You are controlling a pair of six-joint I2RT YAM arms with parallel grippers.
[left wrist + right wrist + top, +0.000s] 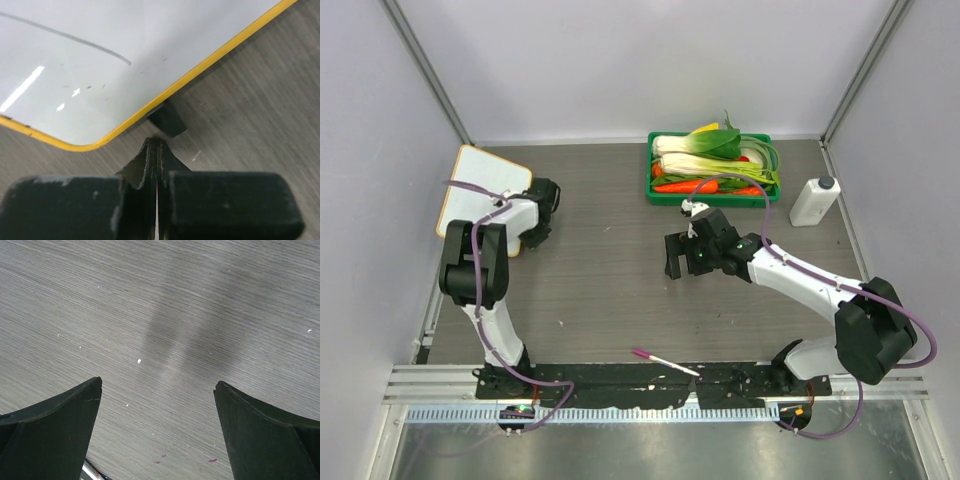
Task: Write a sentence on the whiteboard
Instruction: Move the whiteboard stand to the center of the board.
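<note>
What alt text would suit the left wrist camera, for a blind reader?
Two black fingers, pressed shut with nothing between them, point at the rounded, yellow-rimmed corner of a whiteboard. A black clip foot sits under its rim.

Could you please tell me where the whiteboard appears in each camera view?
Top external: whiteboard at the table's far left corner.
Left wrist: whiteboard fills the upper left.
Right wrist: not in it.
Shared landmark: the grey wood-grain table.

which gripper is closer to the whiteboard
Left. The left gripper is shut right at the edge of the whiteboard, beside a black clip foot. The right gripper hangs open over the middle of the table, far from the board.
</note>
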